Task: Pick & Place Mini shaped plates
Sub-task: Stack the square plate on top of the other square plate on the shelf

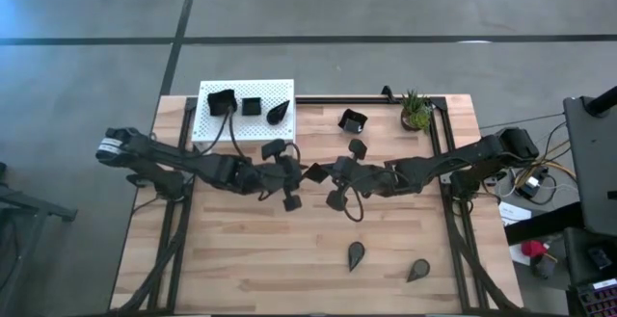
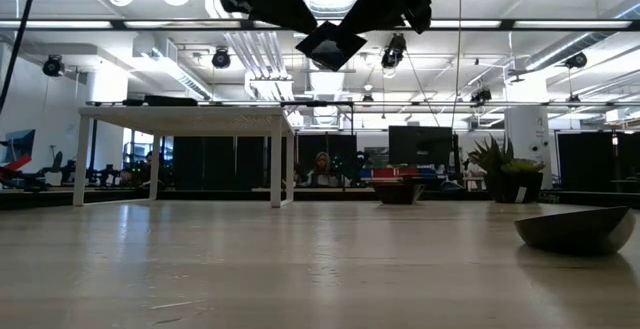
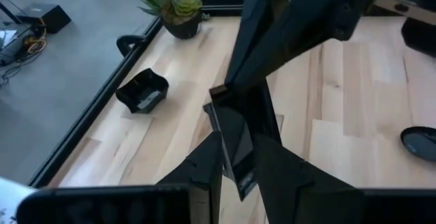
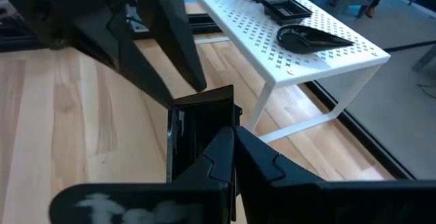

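Square plate [image 4: 197, 132] in right gripper [image 4: 228, 142], midair.

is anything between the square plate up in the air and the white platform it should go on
The left arm does: it lies across the straight line from the square plate, shut in the right tool, to the white platform. The left tool is beside the plate.

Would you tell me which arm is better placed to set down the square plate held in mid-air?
Right. The right gripper is shut on the square plate above the table's middle, while the left gripper merely sits beside it, showing no clear grip.
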### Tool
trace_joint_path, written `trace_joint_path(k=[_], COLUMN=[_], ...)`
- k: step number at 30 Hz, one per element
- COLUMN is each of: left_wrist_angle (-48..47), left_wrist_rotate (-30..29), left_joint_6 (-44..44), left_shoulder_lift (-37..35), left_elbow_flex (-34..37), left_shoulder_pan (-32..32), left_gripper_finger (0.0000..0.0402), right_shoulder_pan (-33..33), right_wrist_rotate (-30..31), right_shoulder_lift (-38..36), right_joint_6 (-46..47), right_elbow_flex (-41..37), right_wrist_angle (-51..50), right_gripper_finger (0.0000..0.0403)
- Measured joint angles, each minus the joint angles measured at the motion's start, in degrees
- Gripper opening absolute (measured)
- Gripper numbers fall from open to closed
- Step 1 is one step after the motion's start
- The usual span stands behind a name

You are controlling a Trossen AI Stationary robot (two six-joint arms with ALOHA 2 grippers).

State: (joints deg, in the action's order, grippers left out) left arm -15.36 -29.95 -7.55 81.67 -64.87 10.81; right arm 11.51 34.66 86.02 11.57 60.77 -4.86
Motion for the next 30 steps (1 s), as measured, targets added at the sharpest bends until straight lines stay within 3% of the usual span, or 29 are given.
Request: trace_joint_path(k=[17,23,30], left_wrist_angle=[1.73,1.52,1.42], left_wrist_rotate=[0.04,-0.46,-0.46], left_joint_6=[-0.13,1.06,0.50], left_shoulder_lift=[0.00,0.00,0.00], left_elbow_flex=[2.24,2.26,2.24], left_shoulder_pan=[-0.96,-1.06,-1.11], left_gripper_finger=[0.0078,0.0014,0.0003], right_shoulder_pan=[0.00,0.02,0.02], right_wrist_rotate=[-0.10,-0.33,-0.58], right_shoulder_lift=[0.02,0.02,0.02], right_joint_6=[-1.28,-1.23,-0.37], right_elbow_flex=[0.53,0.53,0.53], right_wrist_angle=[2.26,2.26,2.25], right_gripper_finger=[0.0008,0.0009,0.0009])
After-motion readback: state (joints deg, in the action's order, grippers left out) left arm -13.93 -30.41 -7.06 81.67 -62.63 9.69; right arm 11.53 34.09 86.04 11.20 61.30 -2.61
